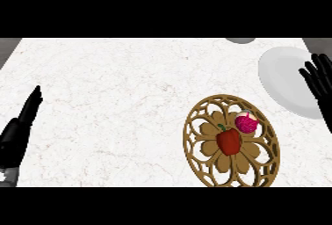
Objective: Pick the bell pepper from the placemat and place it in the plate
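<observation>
White marble counter (117,101) under two open, empty hands: left hand (19,127), right hand (319,79).

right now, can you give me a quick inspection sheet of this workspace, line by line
surface: white marbled counter, mostly bare on its left half
job's things: red bell pepper lies at the middle of the round brown openwork placemat; white plate sits beyond and right of the placemat, nothing in it
clutter: pink and white fruit-like item on the placemat, just beyond and right of the pepper; grey round object cut off at the counter's far edge
hands: left hand open, resting at the left edge; right hand open, over the plate's right rim, holding nothing
cables: nothing seen
surroundings: grey strips past the counter's far corners
</observation>
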Robot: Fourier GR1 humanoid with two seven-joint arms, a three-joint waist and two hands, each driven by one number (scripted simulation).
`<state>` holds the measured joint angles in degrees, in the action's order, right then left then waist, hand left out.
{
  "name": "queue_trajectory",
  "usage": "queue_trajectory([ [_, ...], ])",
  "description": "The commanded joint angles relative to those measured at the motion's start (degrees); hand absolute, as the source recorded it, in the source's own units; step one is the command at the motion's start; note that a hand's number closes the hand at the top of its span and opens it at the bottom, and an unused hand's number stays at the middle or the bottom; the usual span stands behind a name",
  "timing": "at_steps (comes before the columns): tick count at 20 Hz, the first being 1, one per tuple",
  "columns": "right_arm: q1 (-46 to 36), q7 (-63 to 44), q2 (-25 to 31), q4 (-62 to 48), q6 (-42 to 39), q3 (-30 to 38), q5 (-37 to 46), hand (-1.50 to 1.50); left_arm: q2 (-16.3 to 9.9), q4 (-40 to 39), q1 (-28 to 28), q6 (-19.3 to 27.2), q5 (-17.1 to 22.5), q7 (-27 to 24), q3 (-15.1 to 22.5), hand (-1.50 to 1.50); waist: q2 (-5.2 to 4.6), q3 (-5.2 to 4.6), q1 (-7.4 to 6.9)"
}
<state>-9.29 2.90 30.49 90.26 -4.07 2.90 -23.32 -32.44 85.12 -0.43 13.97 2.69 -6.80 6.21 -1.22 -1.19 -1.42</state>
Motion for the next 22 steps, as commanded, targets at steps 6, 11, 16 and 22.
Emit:
queue_trajectory([
  [6,-16.0,-0.7,5.0,-4.0,-4.0,3.3,-0.8,1.50,15.4,-7.0,1.2,-3.4,10.4,12.5,5.7,0.00,0.49,1.10,0.16],
  [11,-9.0,6.3,0.9,-9.4,15.2,2.6,18.0,-1.50,18.4,-6.0,0.7,-4.9,13.3,14.6,6.7,0.00,0.78,1.26,0.95],
  [16,-2.6,17.1,-3.4,-8.3,10.0,3.2,16.3,-1.50,19.6,-8.1,-1.3,-5.3,12.6,14.4,4.5,0.00,1.20,1.20,1.55],
  [22,-2.0,4.6,7.6,-1.7,1.7,0.2,20.6,-1.50,20.3,-4.6,0.7,-4.3,11.8,16.4,5.2,0.00,1.35,1.12,1.69],
])
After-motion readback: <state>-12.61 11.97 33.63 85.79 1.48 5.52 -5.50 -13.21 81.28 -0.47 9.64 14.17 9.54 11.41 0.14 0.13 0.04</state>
